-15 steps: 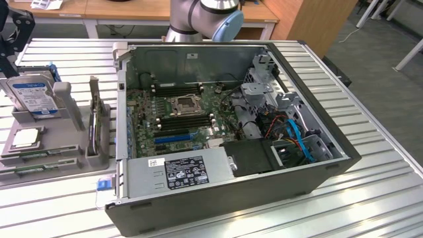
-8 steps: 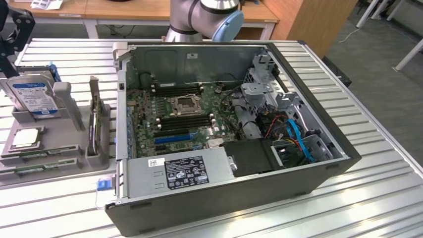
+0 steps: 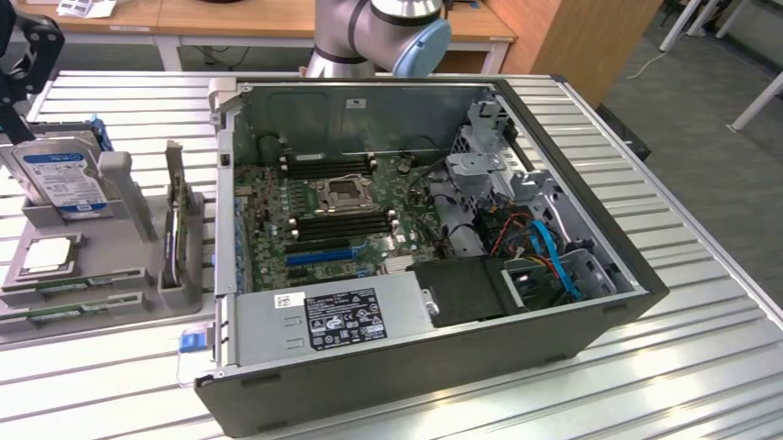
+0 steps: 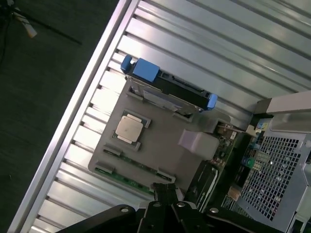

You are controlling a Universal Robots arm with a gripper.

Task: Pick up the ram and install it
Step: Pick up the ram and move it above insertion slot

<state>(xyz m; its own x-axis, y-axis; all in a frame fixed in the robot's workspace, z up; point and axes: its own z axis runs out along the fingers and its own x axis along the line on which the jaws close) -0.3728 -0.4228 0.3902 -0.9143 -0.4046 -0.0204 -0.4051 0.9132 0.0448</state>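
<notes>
The ram [image 3: 73, 286] stands on edge in a slot of the grey holder tray [image 3: 123, 275], at the exterior view's left, with a second green stick [image 3: 61, 313] beside it. In the wrist view the green ram [image 4: 121, 178] runs along the tray's edge, just off my gripper [image 4: 165, 188]. Its black fingers are pressed together with nothing between them. The gripper hangs well above the tray. The open computer case [image 3: 612, 275] holds the motherboard, with long black memory slots [image 3: 348, 225] beside the processor socket [image 3: 343, 192].
The tray also carries a square silver processor [image 4: 129, 128] and an upright hard drive [image 3: 61, 179] in a blue-tabbed carrier [image 4: 146, 70]. A graphics card [image 3: 183, 229] stands on edge between tray and case. The ribbed metal table's edge [image 4: 87, 97] drops to a dark floor.
</notes>
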